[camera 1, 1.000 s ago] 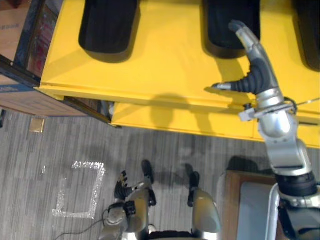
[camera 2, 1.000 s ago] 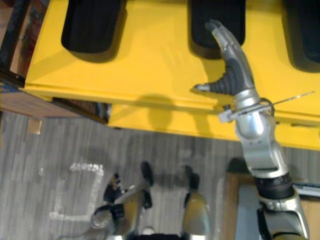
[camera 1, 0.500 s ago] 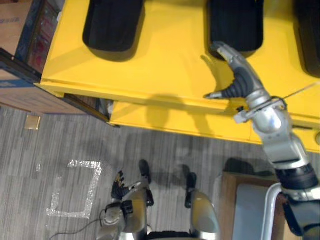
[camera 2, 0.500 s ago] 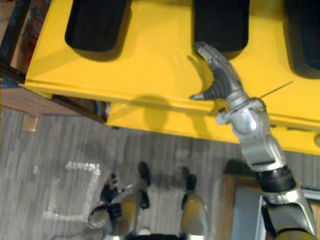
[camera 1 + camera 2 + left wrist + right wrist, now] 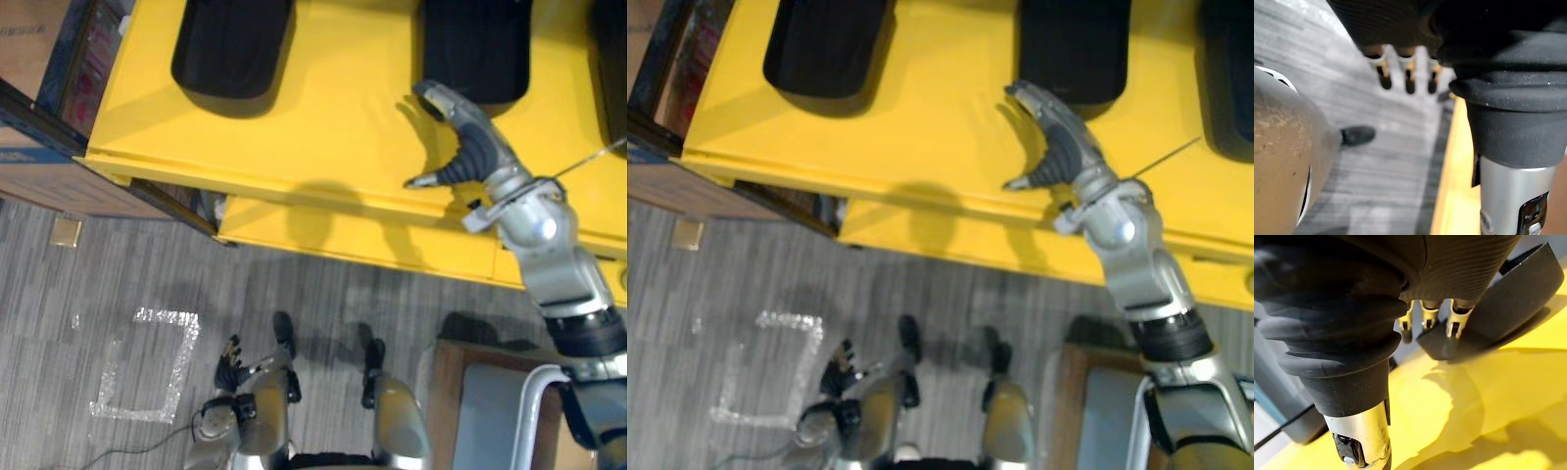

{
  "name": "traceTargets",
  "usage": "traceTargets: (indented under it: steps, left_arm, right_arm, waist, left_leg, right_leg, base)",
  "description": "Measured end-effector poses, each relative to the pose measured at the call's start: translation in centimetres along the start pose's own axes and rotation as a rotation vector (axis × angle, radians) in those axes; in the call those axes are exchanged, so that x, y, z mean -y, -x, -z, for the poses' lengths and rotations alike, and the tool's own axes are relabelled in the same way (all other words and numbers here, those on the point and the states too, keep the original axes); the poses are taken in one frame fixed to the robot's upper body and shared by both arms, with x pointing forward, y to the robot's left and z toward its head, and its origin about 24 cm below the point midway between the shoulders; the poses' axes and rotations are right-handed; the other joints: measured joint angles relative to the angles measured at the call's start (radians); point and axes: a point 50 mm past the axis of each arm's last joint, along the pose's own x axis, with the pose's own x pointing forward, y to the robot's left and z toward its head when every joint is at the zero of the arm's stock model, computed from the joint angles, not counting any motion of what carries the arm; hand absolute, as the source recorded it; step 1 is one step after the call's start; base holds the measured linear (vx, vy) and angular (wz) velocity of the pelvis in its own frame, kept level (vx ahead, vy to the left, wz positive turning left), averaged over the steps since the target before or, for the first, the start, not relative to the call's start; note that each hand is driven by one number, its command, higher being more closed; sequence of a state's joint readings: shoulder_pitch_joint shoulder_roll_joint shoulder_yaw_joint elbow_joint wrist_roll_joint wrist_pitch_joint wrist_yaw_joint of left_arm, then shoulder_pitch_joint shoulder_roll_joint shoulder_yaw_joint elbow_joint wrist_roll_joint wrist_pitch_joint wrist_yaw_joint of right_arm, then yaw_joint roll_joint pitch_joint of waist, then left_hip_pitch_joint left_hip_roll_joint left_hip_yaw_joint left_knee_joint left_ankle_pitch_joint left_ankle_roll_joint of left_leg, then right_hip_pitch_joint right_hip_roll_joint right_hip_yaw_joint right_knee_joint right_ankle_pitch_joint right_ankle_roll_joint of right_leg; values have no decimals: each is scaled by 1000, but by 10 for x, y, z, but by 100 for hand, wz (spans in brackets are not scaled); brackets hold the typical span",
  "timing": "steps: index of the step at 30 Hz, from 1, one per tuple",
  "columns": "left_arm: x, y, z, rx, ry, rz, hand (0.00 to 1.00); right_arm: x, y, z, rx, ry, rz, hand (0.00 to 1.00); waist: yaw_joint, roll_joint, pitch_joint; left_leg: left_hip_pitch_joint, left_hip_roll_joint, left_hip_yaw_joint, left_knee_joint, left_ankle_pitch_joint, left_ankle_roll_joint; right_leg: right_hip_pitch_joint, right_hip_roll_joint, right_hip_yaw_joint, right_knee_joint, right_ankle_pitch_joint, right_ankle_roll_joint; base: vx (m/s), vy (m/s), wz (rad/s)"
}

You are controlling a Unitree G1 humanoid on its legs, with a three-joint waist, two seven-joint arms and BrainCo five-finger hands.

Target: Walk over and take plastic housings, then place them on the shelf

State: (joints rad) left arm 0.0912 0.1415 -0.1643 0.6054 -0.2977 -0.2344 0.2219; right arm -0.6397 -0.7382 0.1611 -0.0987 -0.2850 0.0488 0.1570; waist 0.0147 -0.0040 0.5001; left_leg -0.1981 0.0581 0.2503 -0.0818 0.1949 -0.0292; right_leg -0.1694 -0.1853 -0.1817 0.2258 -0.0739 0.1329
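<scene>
Right hand [image 5: 470, 147] — now at housing [image 5: 480, 44] edge

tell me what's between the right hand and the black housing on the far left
Nothing. In the left eye view, just bare yellow table top runs between the right hand and the left black housing.

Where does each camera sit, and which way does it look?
Left eye view: on the head, looking down at yellow table, black housings, right hand; left hand low.
Right eye view: beside it, same scene.
Left wrist view: along left hand, toward the floor.
Right wrist view: along right hand, toward the middle housing.
Shared: both eyes see that housing too.
</scene>
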Motion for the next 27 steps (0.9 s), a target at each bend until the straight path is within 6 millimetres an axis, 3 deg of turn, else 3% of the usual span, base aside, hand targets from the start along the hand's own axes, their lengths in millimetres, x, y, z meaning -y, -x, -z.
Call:
traceTargets:
  steps: [12, 18, 27]
  left_arm:
    - [-13, -1, -1, 2, 26, -61, 0]
    - [-15, -1, -1, 4, 30, -69, 0]
    - [-14, 0, -1, 2, 32, -68, 0]
  right_arm:
    - [4, 15, -11, 29, -24, -35, 0]
    - [36, 23, -26, 99, -3, 152, 0]
    - [44, 25, -34, 167, -4, 284, 0]
  waist:
    - [-4, -4, 2]
    - [-6, -6, 2]
    - [-6, -7, 2]
  left_leg:
    - [7, 0, 1, 0, -4, 1]
    - [7, 0, 1, 0, -5, 2]
    - [7, 0, 1, 1, -7, 0]
  right_leg:
    - [9, 6, -3, -3, 1, 2]
    - [10, 6, -3, -5, 1, 2]
    - [10, 6, -3, -5, 1, 2]
  base:
    - [0, 0, 0]
    - [0, 0, 0]
    - [0, 0, 0]
